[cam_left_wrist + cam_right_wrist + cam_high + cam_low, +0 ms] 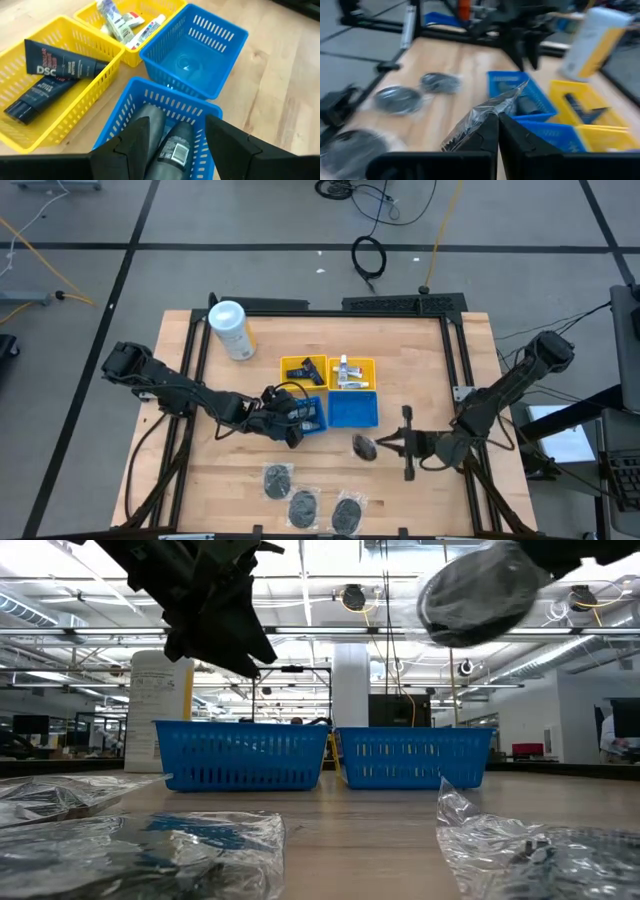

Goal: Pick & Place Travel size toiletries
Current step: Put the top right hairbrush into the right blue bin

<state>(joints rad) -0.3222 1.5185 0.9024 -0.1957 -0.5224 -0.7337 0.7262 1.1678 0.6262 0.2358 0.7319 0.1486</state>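
My right gripper (pixel 385 445) is shut on a grey round clear-wrapped piece (pixel 365 446), in front of the empty blue tray (pixel 353 408); the low view shows the piece (pixel 480 590) high above the table. My left gripper (pixel 177 142) hangs open over the other blue tray (pixel 120 112), where dark tubes (pixel 175 145) lie between its fingers; it touches nothing. Three more wrapped pieces (pixel 303 505) lie on the table near its near edge. One yellow tray holds dark blue tubes (pixel 50 75), the other small white tubes (pixel 125 22). My right gripper pinches the piece's clear wrap (pixel 485 112) between its two fingers (pixel 487 135), at the wrap's edge. The fingers reach in about level from the table's right. The piece is lifted clear of the table.
A large white canister with a yellow label (pixel 230 330) stands by the far left corner. The four trays sit together at mid-table. Bare wood shows to the left and right of the trays. A black frame (pixel 455 350) runs along the table's sides.
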